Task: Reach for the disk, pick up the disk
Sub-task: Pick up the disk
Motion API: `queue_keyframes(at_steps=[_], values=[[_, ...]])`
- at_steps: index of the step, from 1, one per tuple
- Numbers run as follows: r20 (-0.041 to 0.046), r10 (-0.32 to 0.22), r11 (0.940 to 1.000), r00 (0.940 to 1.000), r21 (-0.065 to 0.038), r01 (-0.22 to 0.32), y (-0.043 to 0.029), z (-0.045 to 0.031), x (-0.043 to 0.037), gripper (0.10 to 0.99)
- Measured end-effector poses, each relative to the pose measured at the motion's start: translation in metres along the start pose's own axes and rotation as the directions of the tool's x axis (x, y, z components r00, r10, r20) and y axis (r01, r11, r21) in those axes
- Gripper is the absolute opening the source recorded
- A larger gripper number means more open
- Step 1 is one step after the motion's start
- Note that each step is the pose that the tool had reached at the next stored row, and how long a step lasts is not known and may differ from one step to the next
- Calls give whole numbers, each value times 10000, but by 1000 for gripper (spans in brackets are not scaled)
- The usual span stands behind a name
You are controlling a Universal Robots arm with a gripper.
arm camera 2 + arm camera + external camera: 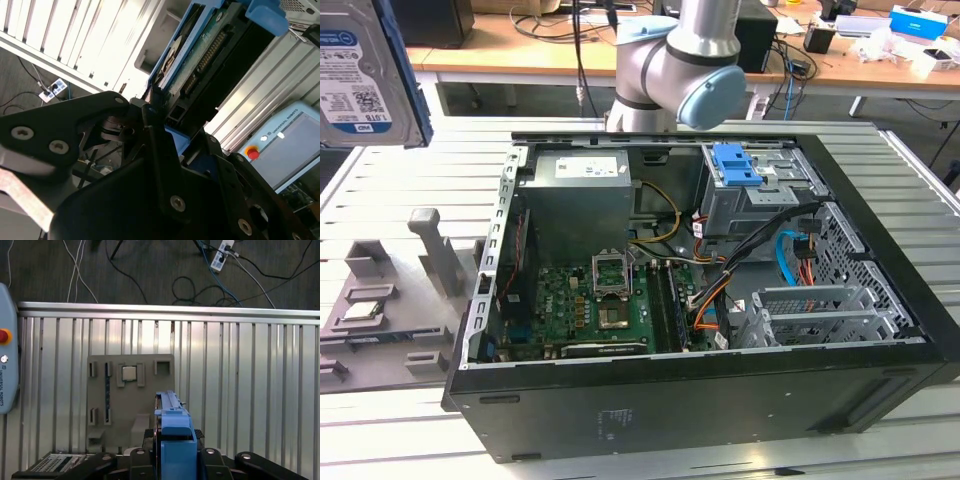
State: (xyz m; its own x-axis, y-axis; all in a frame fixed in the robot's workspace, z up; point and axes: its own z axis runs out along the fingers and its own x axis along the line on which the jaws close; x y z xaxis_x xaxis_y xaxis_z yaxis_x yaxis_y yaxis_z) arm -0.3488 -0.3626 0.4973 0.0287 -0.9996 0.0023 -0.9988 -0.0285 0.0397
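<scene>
The disk (360, 70) hangs high at the exterior view's left, its white-and-blue label facing the camera and a blue rail along its edge. In the first wrist view the disk (172, 422) appears edge-on in its blue carrier, raised above the slatted table, and my gripper (173, 440) is shut on it from both sides. In the second wrist view the disk (210, 55) shows its green circuit board and connector, with my gripper (155, 107) clamped on its near end. My arm (675, 55) rises behind the computer case.
An open computer case (880, 420) fills the middle of the slatted table (400, 180), with a blue bracket (735, 165) in its drive bay. A grey fixture plate (145, 405) carrying a small chip (129, 372) lies below the disk. A teach pendant (6, 370) rests at the table's edge.
</scene>
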Motion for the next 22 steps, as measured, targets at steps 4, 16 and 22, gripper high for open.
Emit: queue_keyframes(at_steps=[4, 16, 22], values=[[0, -1, 10000, 10000, -6, 1, -128, -4, 4, 365], [1, 0, 10000, 10000, -29, 0, -552, -22, 15, 365], [2, -1, 10000, 10000, -47, 1, -842, -33, 23, 365]])
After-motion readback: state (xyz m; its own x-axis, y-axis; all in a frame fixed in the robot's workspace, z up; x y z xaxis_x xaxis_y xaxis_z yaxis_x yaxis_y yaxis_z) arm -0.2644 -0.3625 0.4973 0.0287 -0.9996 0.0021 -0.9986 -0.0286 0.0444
